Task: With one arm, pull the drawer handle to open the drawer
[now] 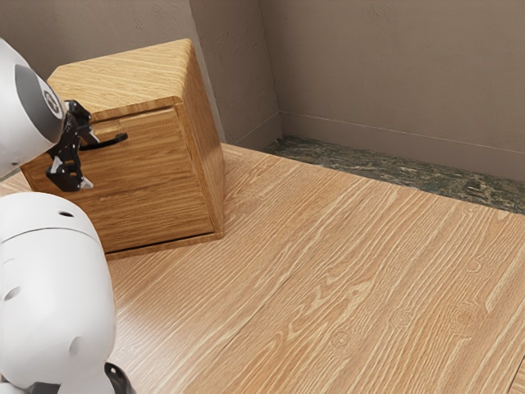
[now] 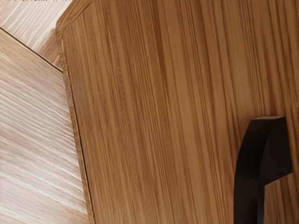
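Note:
A light wooden cabinet (image 1: 148, 78) stands at the exterior view's left, its drawer front (image 1: 139, 164) facing the arm. A black bar handle (image 1: 111, 140) runs across the upper part of that front. My gripper (image 1: 70, 176) hangs right in front of the drawer at the handle's left end, open, with its two pale-tipped fingers apart and on either side of the bar. The bar sits between them. In the wrist view the drawer front (image 2: 163, 112) is very close and one curved end of the handle (image 2: 259, 163) juts out beside my hand.
The cabinet rests on a wide wooden tabletop (image 1: 344, 271) that stretches to the exterior view's right. Grey walls (image 1: 394, 57) and a dark stone strip (image 1: 426, 174) close off the back. My arm's white base (image 1: 49, 295) fills the lower left.

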Action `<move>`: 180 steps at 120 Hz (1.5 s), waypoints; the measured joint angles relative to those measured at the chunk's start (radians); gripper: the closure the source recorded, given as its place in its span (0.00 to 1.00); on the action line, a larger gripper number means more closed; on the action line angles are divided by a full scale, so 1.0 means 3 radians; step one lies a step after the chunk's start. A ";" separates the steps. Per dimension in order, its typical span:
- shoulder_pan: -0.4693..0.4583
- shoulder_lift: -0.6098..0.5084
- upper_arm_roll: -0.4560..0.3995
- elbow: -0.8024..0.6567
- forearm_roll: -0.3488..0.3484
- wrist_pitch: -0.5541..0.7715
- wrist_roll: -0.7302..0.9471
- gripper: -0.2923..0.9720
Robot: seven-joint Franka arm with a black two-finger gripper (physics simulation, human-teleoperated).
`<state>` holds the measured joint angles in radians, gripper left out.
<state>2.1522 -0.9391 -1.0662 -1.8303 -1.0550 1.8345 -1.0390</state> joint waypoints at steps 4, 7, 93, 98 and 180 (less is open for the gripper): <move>-0.0003 -0.0001 0.0001 -0.0009 0.0000 -0.0002 0.0017 0.25; -0.0008 -0.0003 0.0003 -0.0025 0.0000 -0.0003 0.0029 0.25; -0.0285 -0.0034 0.0195 -0.0239 -0.0005 -0.0210 0.0183 0.24; -0.0318 -0.0051 0.0207 -0.0269 -0.0006 -0.0233 0.0173 0.24; -0.0634 -0.0208 0.0656 -0.0553 0.0034 -0.0540 0.0058 0.24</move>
<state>1.9621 -1.0014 -0.8693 -1.9963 -1.0450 1.6725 -1.0217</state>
